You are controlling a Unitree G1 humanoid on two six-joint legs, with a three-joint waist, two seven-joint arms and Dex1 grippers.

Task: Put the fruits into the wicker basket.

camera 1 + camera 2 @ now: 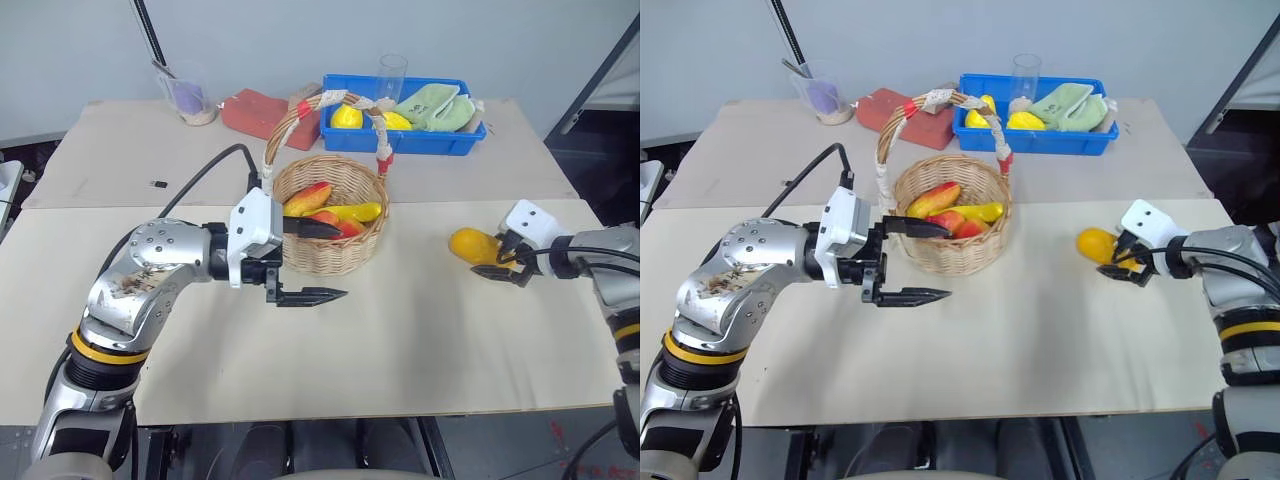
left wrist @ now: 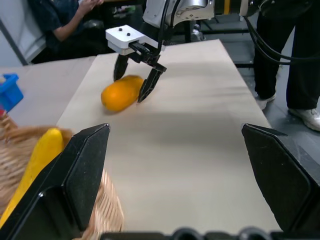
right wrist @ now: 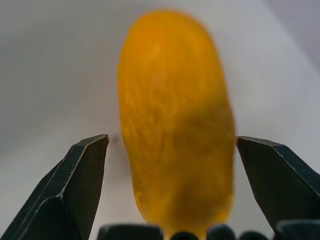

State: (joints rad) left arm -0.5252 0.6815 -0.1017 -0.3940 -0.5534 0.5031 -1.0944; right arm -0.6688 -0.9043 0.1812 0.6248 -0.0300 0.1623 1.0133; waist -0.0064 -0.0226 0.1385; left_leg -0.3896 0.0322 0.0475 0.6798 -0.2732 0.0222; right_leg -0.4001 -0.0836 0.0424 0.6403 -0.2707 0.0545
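Orange-yellow fruit (image 3: 175,120) lies between the right gripper's (image 1: 508,268) spread fingers.

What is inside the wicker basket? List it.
Inside the wicker basket: a red-and-yellow fruit, a yellow banana-like fruit and two more red fruits. The basket's floor and anything beneath the fruits are covered.

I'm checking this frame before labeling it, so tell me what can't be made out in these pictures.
- Orange-yellow fruit: its far end lies behind the right pincer in the left eye view; contact can't be judged.
- Wicker basket: the red fruits are partly buried under other fruit, and the left pincer covers the near rim.
- Blue tray: its wall and a green cloth hide part of the contents.
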